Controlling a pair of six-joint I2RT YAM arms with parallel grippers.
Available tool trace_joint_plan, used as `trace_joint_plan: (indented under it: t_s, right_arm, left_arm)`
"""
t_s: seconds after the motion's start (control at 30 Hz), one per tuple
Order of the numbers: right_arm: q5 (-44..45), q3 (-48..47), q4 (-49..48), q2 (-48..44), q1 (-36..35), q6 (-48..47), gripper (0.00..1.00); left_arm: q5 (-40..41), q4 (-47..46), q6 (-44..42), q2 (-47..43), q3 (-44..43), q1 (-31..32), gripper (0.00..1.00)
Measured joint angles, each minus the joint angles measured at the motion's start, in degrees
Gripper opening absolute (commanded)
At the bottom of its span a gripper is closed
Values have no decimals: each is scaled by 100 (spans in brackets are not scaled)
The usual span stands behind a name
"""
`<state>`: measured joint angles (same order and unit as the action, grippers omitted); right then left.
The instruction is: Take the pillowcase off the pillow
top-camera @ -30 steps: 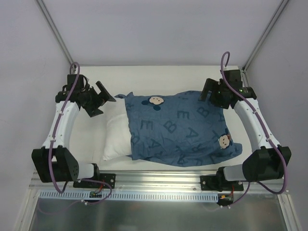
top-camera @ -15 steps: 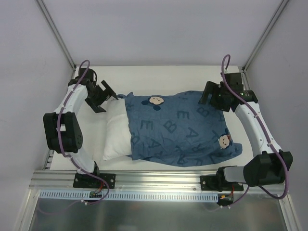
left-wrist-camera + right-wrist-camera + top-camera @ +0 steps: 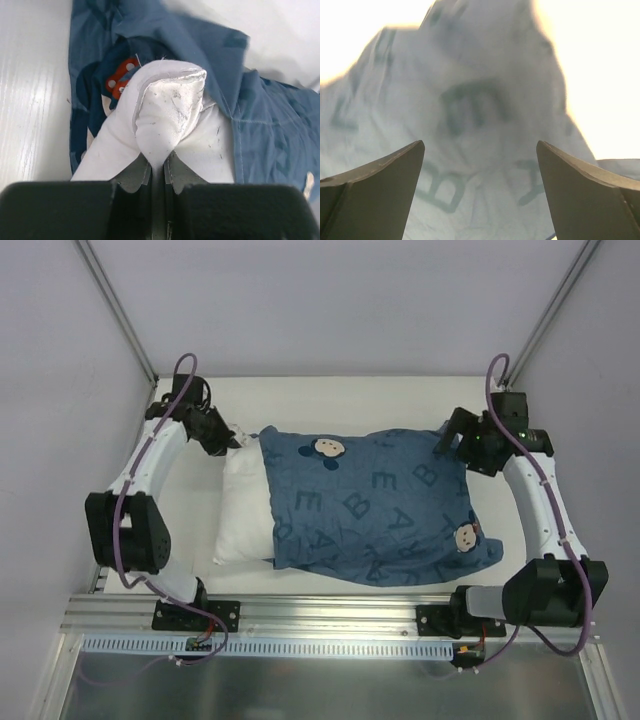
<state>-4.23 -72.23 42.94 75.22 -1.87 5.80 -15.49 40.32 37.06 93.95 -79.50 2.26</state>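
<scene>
The pillowcase (image 3: 370,505) lies mid-table and covers most of the pillow (image 3: 245,520), whose bare white left end protrudes from the case opening. The left gripper (image 3: 157,167) is clamped on the pillow's far-left corner, just beside the case hem. The right gripper (image 3: 480,145) stands with jaws spread wide at the pillowcase's far-right corner, gripping nothing, above the white table (image 3: 330,400).
</scene>
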Motion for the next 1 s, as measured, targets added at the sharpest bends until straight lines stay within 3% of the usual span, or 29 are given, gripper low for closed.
trace_joint_plan:
  t_s: [0.27,0.5,0.6,0.63,0.67,0.77,1.0]
  right_arm:
    - [-595,-610,-157,590,1110,564,96]
    - [-1436,-1495,-573,2385,1110,1141,97]
    - [-1652,-1596,-693,3062,997,1228,48]
    - [-1718,-1596,-671,3195,935,1244,7]
    - [-1755,-1582,-662,3268,881,1250,1]
    - [-1744,-1473,-686,3191,793,1325,1]
    - [-1351,-774,-664,1694,1294,1434,1]
  left_arm:
    - [-422,-105,-579,-2326,570,4,0]
    - [-682,-199,-820,-2638,831,0,0]
    - [-684,-205,-841,-2590,896,-2,0]
    - [-686,-208,-855,-2583,901,0,0]
    - [-686,-208,-863,-2583,901,0,0]
    - [-673,-203,-911,-2586,905,0,0]
    - [-750,-203,-916,-2608,916,-199,0]
